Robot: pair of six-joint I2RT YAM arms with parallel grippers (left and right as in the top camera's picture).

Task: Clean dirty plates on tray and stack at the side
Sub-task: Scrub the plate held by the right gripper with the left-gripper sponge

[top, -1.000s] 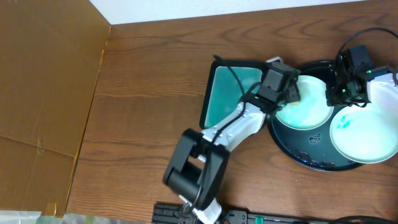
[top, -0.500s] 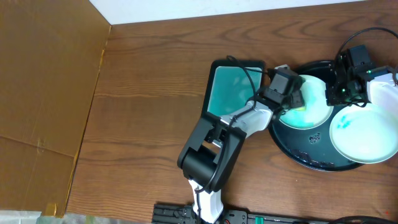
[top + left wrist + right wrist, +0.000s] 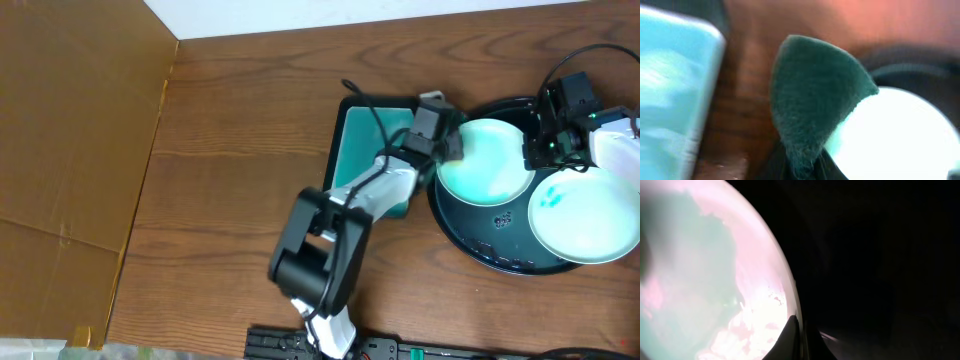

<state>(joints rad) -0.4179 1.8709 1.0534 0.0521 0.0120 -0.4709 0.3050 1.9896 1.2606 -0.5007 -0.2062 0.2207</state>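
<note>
The two plates [image 3: 487, 162] both lie inside the tray [image 3: 478, 243] at the right end of the counter [image 3: 250, 150]: one on the tray's left side, and a second [image 3: 585, 212] toward its front right. They look rigid, shallow and glossy, so I judge them light enough for one arm but slippery when wet and liable to chip if dropped. The raised rim is the sensible place to take hold, as the flat middle gives nothing to pinch. The left fingers [image 3: 447, 140] are closed on a dark green scrub pad [image 3: 815, 100]. It is soft and fibrous, folded to a peak, and sits over the edge of the left plate beside the rectangular dish [image 3: 362, 150]. That wrist view is too blurred to show whether the pad touches the plate. The right fingers [image 3: 553, 148] sit between the plates. Their own camera shows only a dark tip on each side of a plate's rim against blackness, and I cannot tell whether they are spread or pinching. Glare washes out the left plate's floor, which hides any dirt there.
</note>
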